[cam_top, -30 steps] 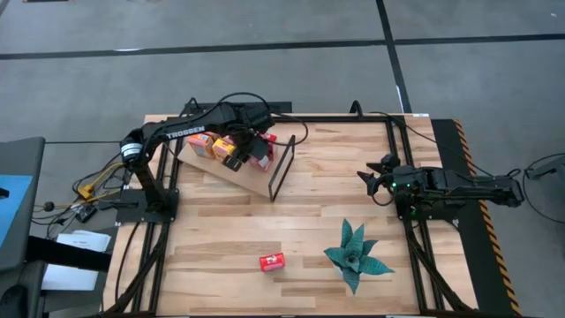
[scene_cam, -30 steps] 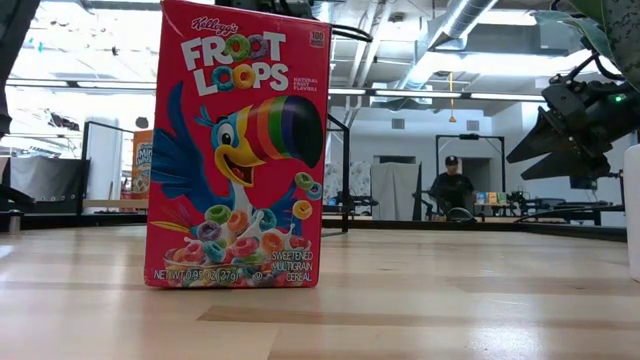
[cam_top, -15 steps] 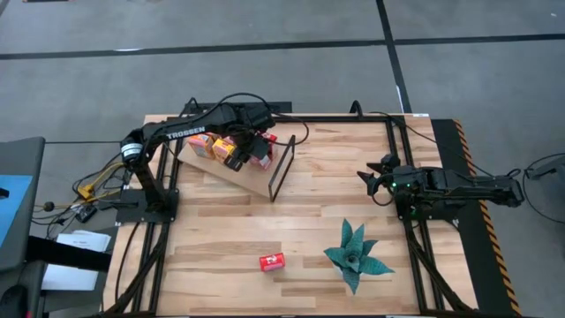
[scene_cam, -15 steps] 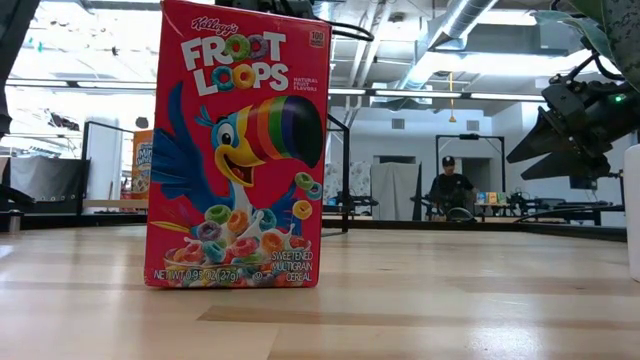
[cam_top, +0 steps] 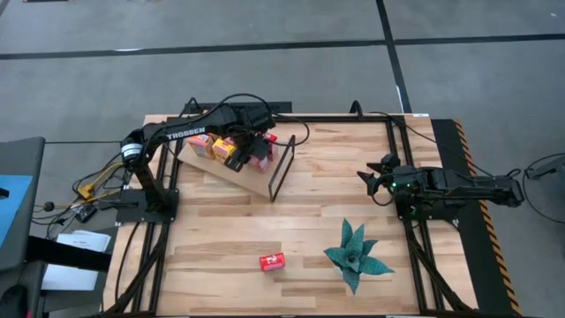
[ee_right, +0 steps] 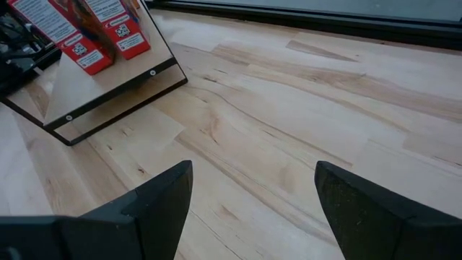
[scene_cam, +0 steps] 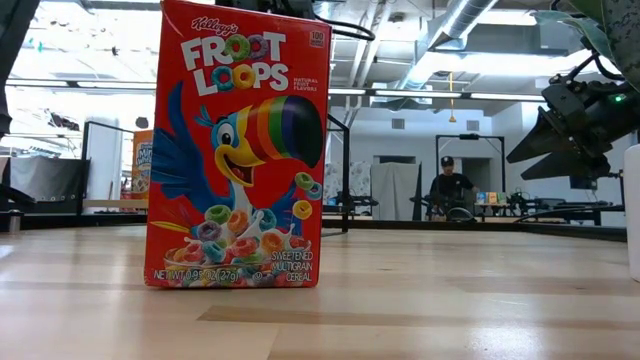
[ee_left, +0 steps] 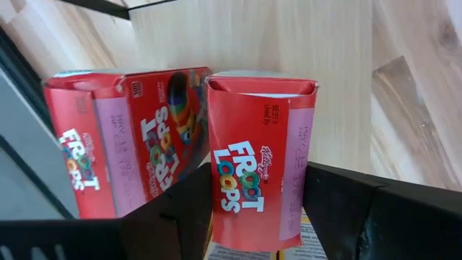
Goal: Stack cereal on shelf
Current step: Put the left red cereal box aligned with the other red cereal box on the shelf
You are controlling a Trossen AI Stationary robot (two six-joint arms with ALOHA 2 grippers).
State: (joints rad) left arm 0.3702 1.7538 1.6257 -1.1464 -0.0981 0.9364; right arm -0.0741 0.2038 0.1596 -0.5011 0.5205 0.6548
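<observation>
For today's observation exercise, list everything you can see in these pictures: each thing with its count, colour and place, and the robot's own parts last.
Cereal: several small boxes, exact count hidden; red, orange, yellow; on the shelf, under the left arm.
Lone box: one, red Froot Loops; upright on the table's near side.
Shelf: one, light-brown board with black frame; table's far left.
Plant: one, green; right of the lone box.
Table: one, pale wood.
Person: one, seated far behind.
Left pincer: around a red box on the shelf.
Right pincer: open, waiting at right.
</observation>
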